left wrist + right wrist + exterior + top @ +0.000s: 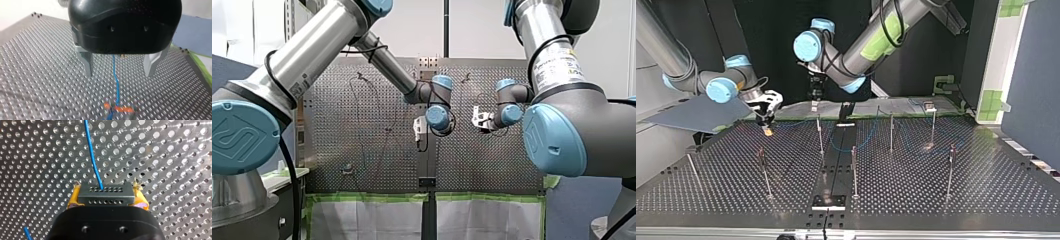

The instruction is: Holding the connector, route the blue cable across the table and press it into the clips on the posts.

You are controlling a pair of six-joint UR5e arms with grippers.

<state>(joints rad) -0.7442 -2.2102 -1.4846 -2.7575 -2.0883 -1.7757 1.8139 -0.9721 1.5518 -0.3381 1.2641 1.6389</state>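
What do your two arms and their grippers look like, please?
Both my left arm and my right arm are silver tubes with light blue joint caps and black cables running alongside; the right carries a printed label. My left gripper has a rounded black housing and bare metal fingers. My right gripper is black with yellow pads.

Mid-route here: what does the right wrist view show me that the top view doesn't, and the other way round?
Only the right wrist view: the connector clamped between yellow pads, with the blue cable leaving one of its holes. Only the top view: the posts, the cable's slack lying among them, and my left gripper near the table's far edge. Both: my right gripper, the cable and the perforated table.
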